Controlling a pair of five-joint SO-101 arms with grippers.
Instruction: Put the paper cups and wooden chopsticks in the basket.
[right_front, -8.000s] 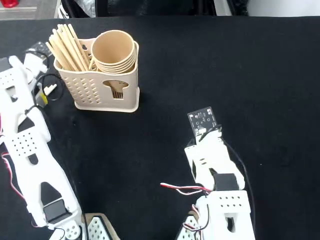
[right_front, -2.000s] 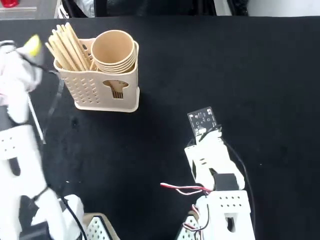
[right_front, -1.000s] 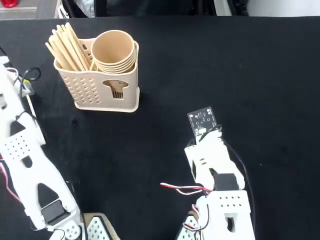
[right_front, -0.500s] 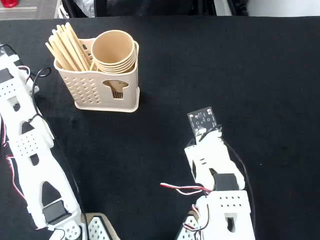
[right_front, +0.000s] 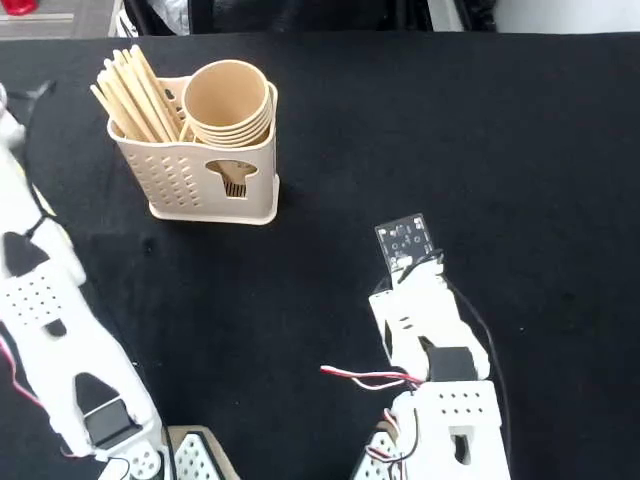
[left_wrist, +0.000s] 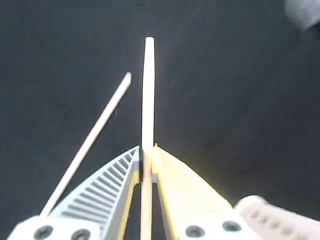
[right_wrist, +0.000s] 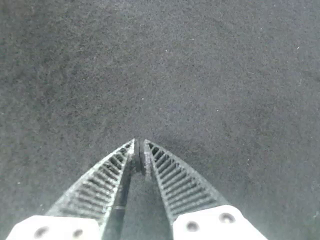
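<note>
High view: a beige perforated plastic basket stands at the far left of the black counter. Its right compartment holds a stack of tan paper cups, nested, mouths up. Its left compartment holds a bundle of pale wooden chopsticks, long axes near upright, upper ends leaning toward the far left. The white left arm runs along the counter's left edge. The white right arm lies at the near centre, well apart from the basket.

Left wrist view: the left jaws, one grey and one yellow, are closed to a narrow slit on a single wooden chopstick. Its long axis follows the centre line of the jaws and its free end points straight out past their tips, above the counter. A second wooden chopstick crosses beside the grey jaw at a slant, its free end angled toward the first; whether it is gripped cannot be told.

Right wrist view: the right jaws are closed tip to tip, with nothing between them, above bare counter.
</note>
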